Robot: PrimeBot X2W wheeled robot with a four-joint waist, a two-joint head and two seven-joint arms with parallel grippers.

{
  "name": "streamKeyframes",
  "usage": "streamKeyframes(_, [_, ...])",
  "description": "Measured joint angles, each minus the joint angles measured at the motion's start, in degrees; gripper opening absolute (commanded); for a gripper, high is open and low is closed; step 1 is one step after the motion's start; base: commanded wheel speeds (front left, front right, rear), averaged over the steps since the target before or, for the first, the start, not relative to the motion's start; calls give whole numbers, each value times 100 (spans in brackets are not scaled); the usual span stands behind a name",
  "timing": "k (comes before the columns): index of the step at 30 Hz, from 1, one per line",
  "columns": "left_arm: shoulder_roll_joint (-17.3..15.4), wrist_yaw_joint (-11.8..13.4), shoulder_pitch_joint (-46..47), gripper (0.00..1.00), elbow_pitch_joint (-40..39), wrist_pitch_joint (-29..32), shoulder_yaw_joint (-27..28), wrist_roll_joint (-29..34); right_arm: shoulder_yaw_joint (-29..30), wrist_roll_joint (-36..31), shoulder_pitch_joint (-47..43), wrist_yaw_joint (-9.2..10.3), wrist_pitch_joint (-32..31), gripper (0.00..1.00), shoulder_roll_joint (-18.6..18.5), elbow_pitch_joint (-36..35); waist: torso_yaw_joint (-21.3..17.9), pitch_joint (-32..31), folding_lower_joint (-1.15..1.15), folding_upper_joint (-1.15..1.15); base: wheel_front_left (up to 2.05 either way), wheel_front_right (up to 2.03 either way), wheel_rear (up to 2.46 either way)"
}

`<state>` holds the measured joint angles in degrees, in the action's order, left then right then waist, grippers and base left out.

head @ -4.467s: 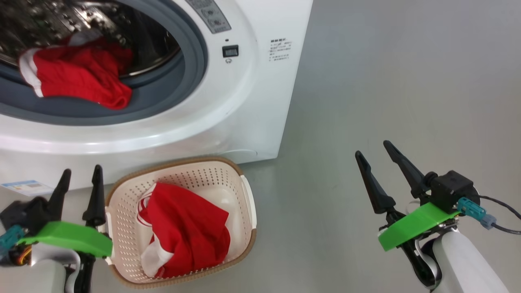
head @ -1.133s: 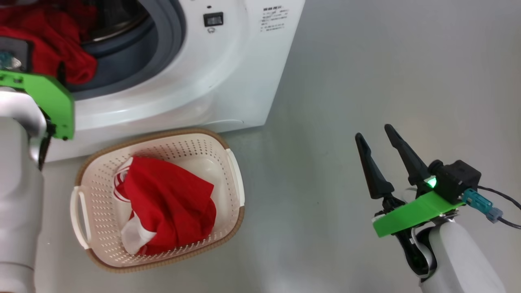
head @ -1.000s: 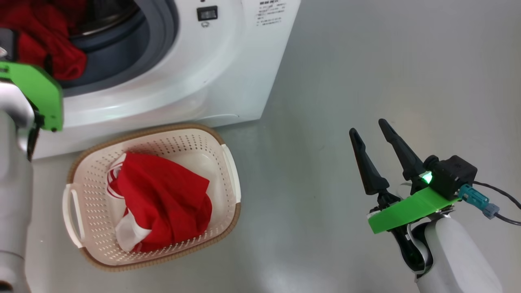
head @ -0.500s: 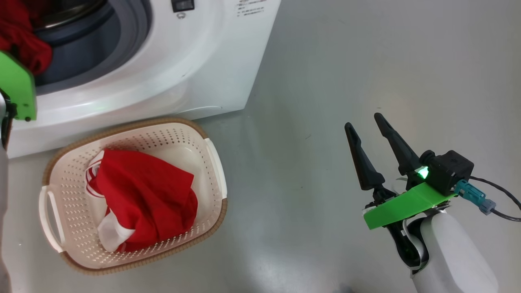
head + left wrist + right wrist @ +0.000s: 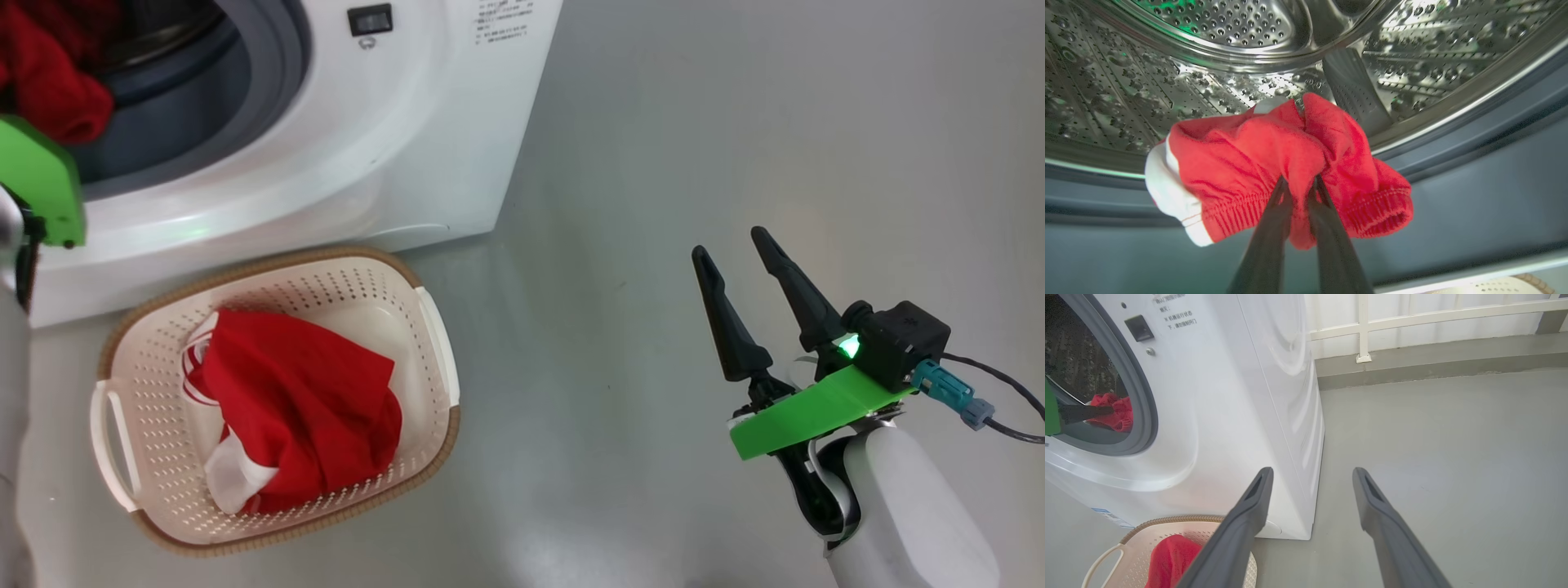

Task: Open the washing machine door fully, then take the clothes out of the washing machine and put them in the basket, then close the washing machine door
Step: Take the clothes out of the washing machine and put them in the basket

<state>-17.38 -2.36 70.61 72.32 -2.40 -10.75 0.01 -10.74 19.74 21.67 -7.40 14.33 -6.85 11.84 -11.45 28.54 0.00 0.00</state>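
Observation:
The washing machine (image 5: 392, 147) stands open at the upper left; its door is out of view. In the left wrist view my left gripper (image 5: 1299, 182) is shut on a fold of a red garment with white trim (image 5: 1237, 163), which hangs at the drum mouth over the grey rubber ring (image 5: 1453, 196). That garment (image 5: 49, 90) shows past my left wrist's green bracket (image 5: 37, 192). The cream basket (image 5: 343, 290) sits on the floor before the machine and holds another red garment (image 5: 302, 408). My right gripper (image 5: 732, 253) hovers open and empty over the floor at the right.
The steel perforated drum (image 5: 1229, 24) lies behind the held garment. Grey floor (image 5: 735, 122) stretches right of the machine. In the right wrist view a white railing and low kerb (image 5: 1412, 343) run behind it, with the basket (image 5: 1167, 520) at the lower left.
My left arm has moved from beside the basket into the drum mouth and shut on the red garment. The head camera has shifted. The right gripper has stayed open in place.

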Motion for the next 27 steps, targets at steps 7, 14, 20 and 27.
streamKeyframes(7, [225, -299, -380, 0, -33, -994, 252, -513, 8, 0, -79, 0, 0, 100, -48, 47, 98, -286, 0, 0, 0, 0, 0])
streamKeyframes(14, [345, -397, -1026, 0, -946, -1182, 478, -916, 36, 1, -297, 0, 0, 100, -194, 64, 295, -559, 0, 0, 0, 0, 0])
streamKeyframes(20, [460, -410, -1901, 0, -2267, -1189, 706, -1166, 75, 1, -372, 0, 0, 100, -252, 73, 489, -763, 0, 0, 0, 0, 0])
streamKeyframes(27, [546, -452, -2710, 0, -3564, -1190, 890, -1329, 79, 9, -539, 0, 0, 100, -314, 92, 658, -997, 0, 0, 0, 0, 0])
